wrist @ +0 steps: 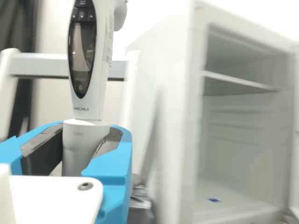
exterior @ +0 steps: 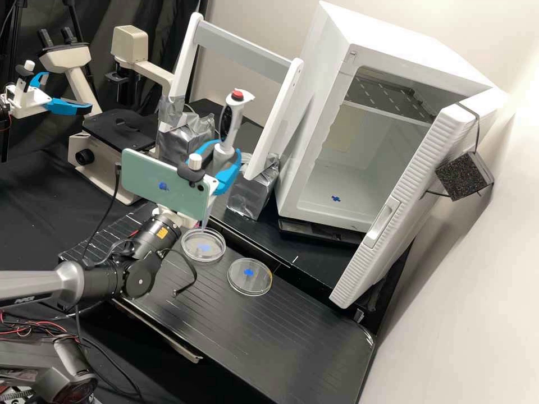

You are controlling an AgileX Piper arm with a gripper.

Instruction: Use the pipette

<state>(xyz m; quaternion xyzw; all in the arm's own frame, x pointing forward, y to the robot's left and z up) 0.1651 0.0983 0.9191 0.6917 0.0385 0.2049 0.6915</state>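
Note:
In the high view my gripper [exterior: 218,168] is shut on the pipette [exterior: 236,120], which stands nearly upright with its red-topped end up. Its thin lower end comes down behind the phone to the back rim of a round clear dish [exterior: 196,253]; whether it touches is unclear. A second clear dish [exterior: 259,285] with a blue mark lies to the right on the black bench. In the wrist view the pipette [wrist: 105,51] shows its dark display, and the gripper [wrist: 88,135] holds the pale lower body between its dark-padded blue fingers.
A green phone [exterior: 146,185] is fixed to the arm. Behind stand a white rack [exterior: 241,47] on foil-wrapped blocks and a white cabinet [exterior: 314,123] with its door [exterior: 415,185] swung open. A microscope [exterior: 118,129] and a second arm's gripper [exterior: 50,101] are at the left.

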